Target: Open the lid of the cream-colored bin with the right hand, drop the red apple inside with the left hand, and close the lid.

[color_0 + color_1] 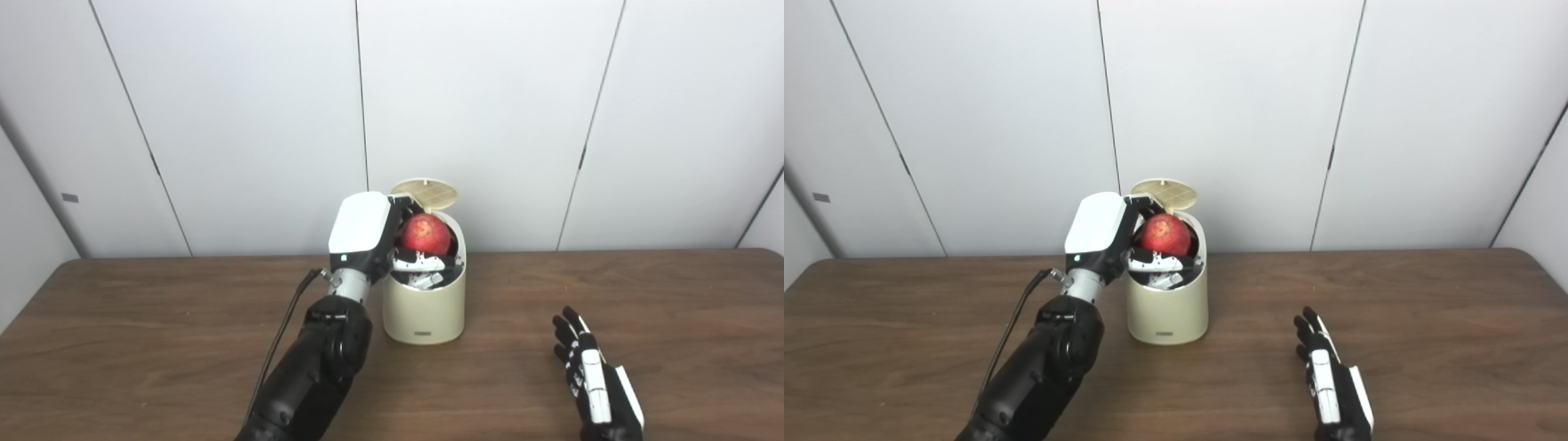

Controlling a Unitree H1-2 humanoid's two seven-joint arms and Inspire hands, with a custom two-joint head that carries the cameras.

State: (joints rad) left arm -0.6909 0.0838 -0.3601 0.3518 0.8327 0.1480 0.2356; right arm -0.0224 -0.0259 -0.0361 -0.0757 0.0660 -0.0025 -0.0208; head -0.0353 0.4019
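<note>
A bare test room or lab, by the look of it; plain white wall panels (478, 110) with dark seams close in behind a brown wood-grain table (643, 294); no household furnishings show.

Two head cameras side by side, looking down-forward over table (674, 288); both share whole tabletop, back wall (1243, 110).

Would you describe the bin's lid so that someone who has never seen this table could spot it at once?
On the brown wooden table, near its far edge against the white wall, stands a cream-colored bin. The lid is the round, flat disc standing open above the bin's back rim, behind the red apple held in the left hand. Its pale grid-patterned underside sets it apart.
</note>
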